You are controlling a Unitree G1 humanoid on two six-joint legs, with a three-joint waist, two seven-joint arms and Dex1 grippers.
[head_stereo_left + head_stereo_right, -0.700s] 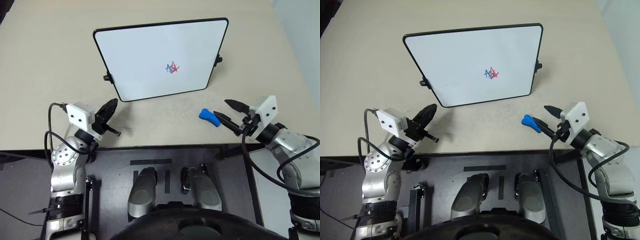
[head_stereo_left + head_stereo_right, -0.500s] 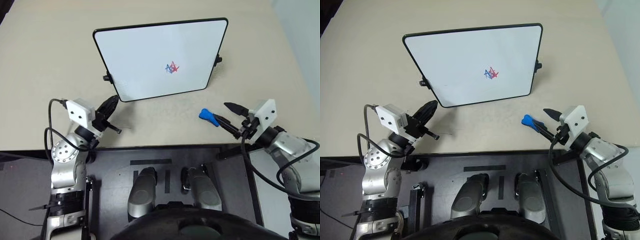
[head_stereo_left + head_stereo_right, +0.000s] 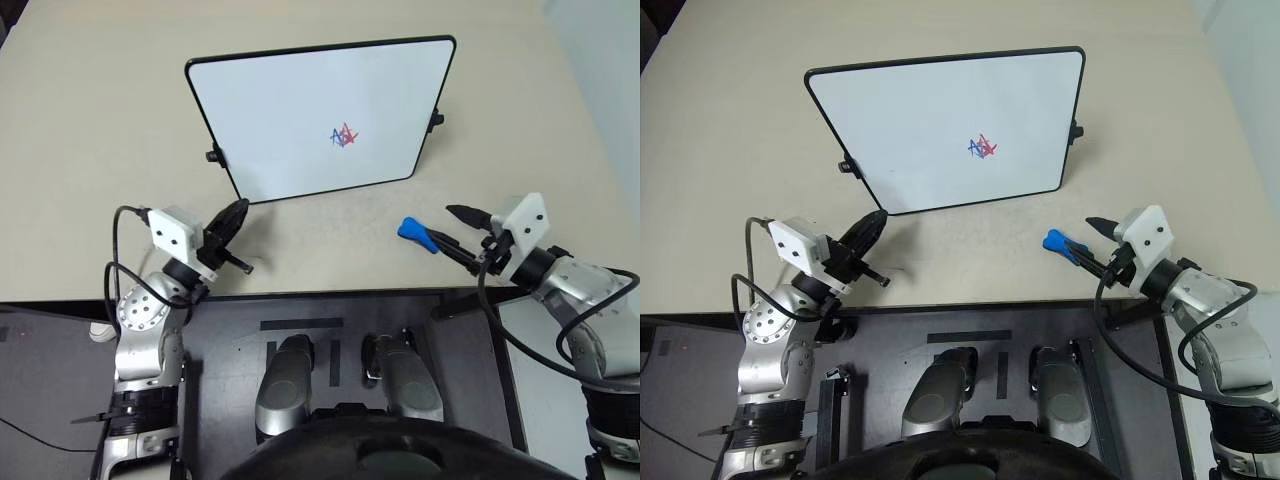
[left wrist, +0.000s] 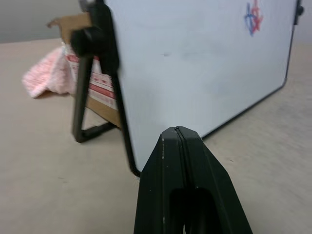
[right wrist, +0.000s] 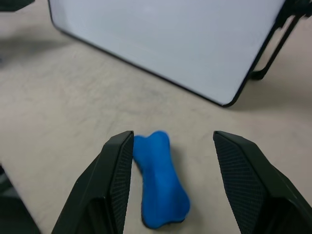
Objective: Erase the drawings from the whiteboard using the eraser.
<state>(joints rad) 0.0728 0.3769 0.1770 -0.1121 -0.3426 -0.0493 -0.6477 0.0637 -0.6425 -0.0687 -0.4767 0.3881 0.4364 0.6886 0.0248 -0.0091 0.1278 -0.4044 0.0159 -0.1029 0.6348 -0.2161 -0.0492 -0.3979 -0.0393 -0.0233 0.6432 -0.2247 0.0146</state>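
Since the earlier frame my left gripper (image 3: pixel 236 213) has shifted toward the whiteboard's near lower corner, while the eraser (image 3: pixel 417 234) lies where it did; the right gripper (image 3: pixel 459 231) has barely moved, holding just short of the eraser. The eraser, a blue bow-shaped piece, rests on the table (image 3: pixel 90 120) to the board's lower right, apart from its rim. In the right wrist view it sits between my two spread fingers (image 5: pixel 111 180), close against one and clear of the other, not yet gripped. The left gripper's jaws are pressed together with nothing between them, its tip near the board's edge. The whiteboard (image 3: pixel 290 100) stands tilted on its stand, and the drawings (image 3: pixel 343 136), a red and blue scribble, are fully intact right of its centre. Judged progress: nothing erased; picking up the eraser, carrying it to the board and wiping all remain
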